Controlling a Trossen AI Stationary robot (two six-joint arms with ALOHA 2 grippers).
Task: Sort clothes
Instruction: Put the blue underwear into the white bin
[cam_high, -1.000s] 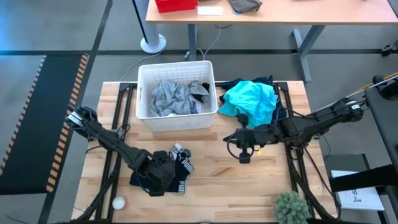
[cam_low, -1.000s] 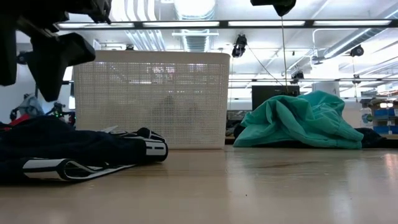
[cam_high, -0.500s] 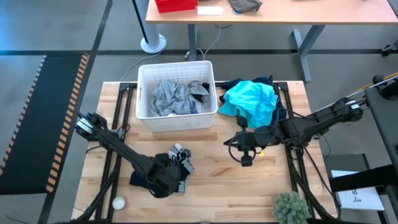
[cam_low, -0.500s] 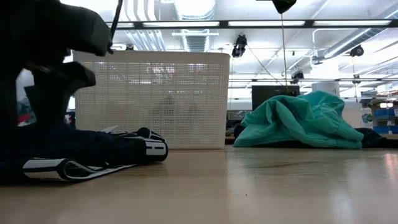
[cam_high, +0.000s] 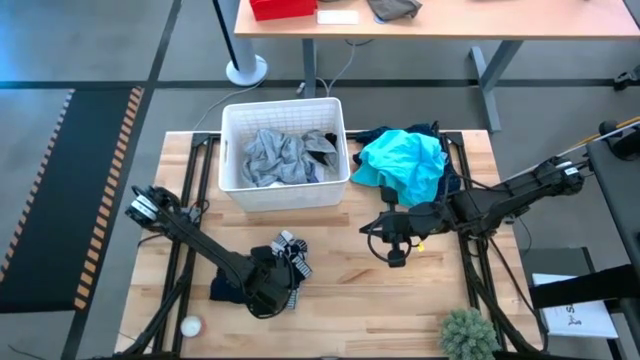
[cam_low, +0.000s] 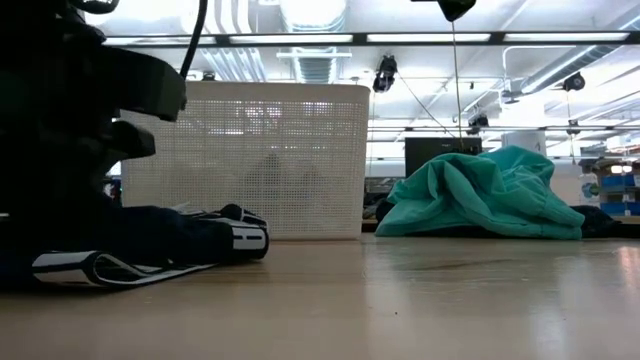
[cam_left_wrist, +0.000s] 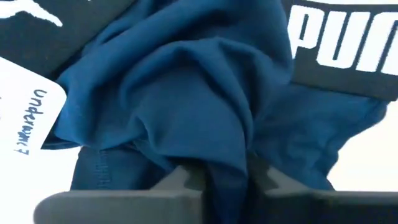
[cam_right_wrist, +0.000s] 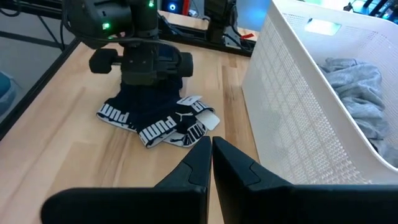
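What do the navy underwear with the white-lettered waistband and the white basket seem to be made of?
Navy underwear: soft matte knit fabric, probably cotton, folding in creases; its waistband looks elastic. White basket: seemingly rigid plastic, its walls finely perforated in a grid.

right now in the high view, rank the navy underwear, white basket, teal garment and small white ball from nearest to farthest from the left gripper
1. Navy underwear: bunched in the left gripper, front left of the table.
2. Small white ball: by the front left edge.
3. White basket: toward the back, holding grey clothes.
4. Teal garment: back right, farthest.
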